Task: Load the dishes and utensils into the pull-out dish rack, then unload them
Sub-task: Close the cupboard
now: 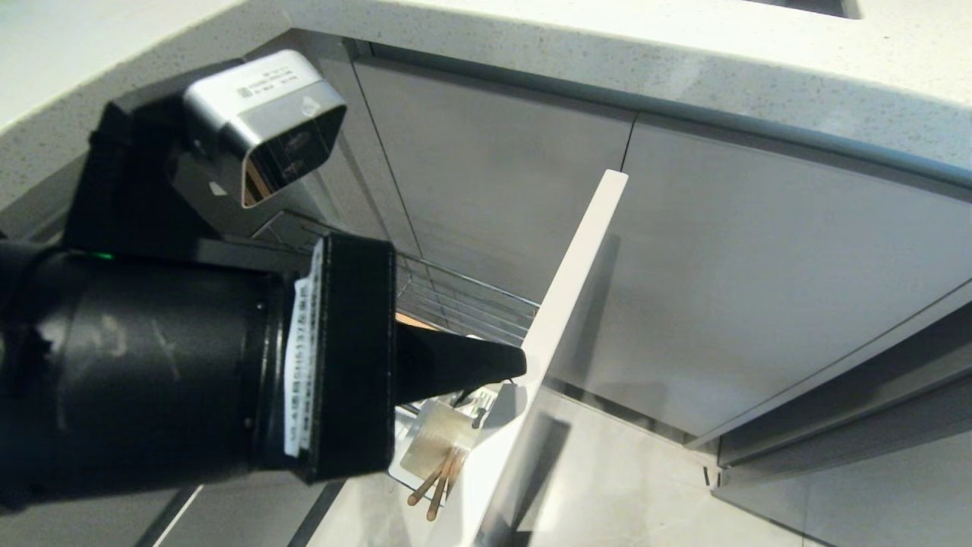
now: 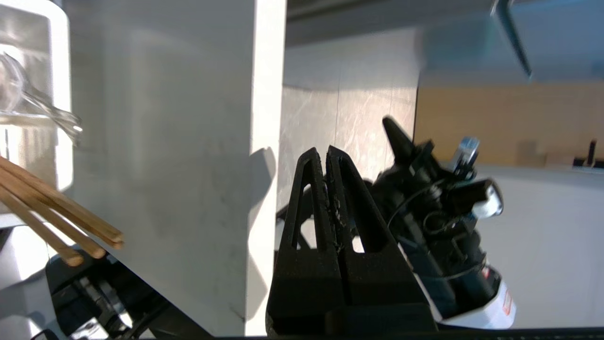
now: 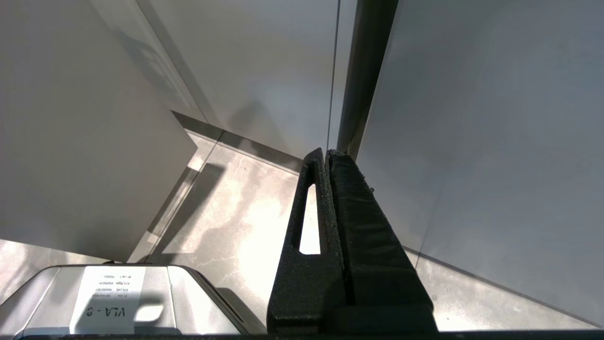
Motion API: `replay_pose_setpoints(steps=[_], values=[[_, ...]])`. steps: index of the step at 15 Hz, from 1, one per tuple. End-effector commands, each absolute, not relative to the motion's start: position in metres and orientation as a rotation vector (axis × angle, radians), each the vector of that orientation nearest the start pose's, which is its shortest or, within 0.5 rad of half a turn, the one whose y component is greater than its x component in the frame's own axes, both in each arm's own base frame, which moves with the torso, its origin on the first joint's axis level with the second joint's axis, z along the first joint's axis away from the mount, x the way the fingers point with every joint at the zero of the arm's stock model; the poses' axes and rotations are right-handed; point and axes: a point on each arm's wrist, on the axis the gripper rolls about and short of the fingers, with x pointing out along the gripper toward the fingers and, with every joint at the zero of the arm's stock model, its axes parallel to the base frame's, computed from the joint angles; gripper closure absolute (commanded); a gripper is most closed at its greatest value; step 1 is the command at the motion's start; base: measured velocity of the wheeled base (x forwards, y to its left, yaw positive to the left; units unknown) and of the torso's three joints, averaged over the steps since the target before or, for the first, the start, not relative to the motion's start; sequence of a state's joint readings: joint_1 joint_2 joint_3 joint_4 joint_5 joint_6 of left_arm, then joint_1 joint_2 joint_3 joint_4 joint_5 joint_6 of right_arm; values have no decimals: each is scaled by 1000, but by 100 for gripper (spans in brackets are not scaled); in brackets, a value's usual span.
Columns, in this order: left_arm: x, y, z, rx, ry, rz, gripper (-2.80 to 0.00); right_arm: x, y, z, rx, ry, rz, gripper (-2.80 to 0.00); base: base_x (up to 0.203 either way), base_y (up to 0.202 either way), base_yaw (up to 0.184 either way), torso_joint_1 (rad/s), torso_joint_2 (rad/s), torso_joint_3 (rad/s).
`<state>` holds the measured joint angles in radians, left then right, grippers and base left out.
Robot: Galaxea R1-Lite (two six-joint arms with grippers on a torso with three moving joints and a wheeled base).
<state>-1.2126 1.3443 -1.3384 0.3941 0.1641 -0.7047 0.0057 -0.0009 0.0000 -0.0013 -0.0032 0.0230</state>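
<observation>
The pull-out dish rack stands drawn out, its pale front panel (image 1: 581,289) edge-on and its chrome wire basket (image 1: 471,304) behind my left arm. The chopsticks (image 1: 434,486) stick out of the white cutlery caddy (image 1: 437,444). In the left wrist view the chopsticks (image 2: 61,226) and a shiny metal spoon (image 2: 59,117) stick out of the caddy (image 2: 59,156), on the panel's (image 2: 179,165) inner side. My left gripper (image 1: 520,363) (image 2: 325,151) is shut and empty, its tip at the panel's edge. My right gripper (image 3: 326,153) is shut and empty, hanging parked over the floor. The dishes are out of view.
Flat grey cabinet doors (image 1: 759,289) run under a speckled white countertop (image 1: 683,45). Pale tiled floor (image 1: 623,486) lies below. The parked right arm (image 2: 439,212) shows beyond my left fingers. Part of the robot's base (image 3: 118,297) sits beneath the right gripper.
</observation>
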Motion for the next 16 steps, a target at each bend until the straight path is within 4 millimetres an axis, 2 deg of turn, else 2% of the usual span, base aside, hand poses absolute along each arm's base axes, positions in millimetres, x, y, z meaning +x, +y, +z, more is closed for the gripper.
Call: replay_pose_setpoints(steps=[1,11,16], values=[[71,-199,318,-331,700,-873,0,-23,0,75,23,0,3,0,0,0,0,0,0,0],[68,-209,305,-255,751,-857,0,-23,0,75,23,0,3,0,0,0,0,0,0,0],[71,-211,298,-179,723,-760,0,-23,0,75,23,0,3,0,0,0,0,0,0,0]])
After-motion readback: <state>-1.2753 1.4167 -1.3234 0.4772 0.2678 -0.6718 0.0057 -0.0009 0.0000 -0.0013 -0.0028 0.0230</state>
